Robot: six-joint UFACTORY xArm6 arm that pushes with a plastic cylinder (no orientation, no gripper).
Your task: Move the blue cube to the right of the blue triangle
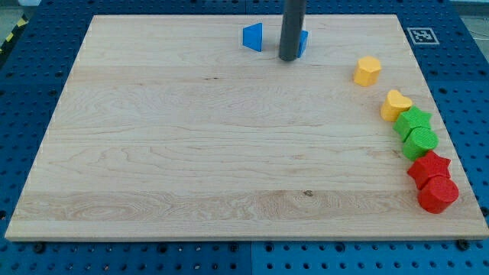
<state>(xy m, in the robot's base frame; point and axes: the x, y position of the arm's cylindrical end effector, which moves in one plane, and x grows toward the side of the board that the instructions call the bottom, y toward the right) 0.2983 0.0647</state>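
The blue triangle (253,37) sits near the view's top edge of the wooden board (191,153), about halfway across. The blue cube (303,43) is just to its right, mostly hidden behind my dark rod; only its right edge shows. My tip (288,57) rests on the board right at the cube's left front, between the triangle and the cube, touching or nearly touching the cube.
Along the board's right side lie a yellow block (367,70), a yellow heart (396,105), two green blocks (413,121) (420,142), a red star (429,167) and a red cylinder (438,194). A fiducial tag (419,35) sits at the top right corner.
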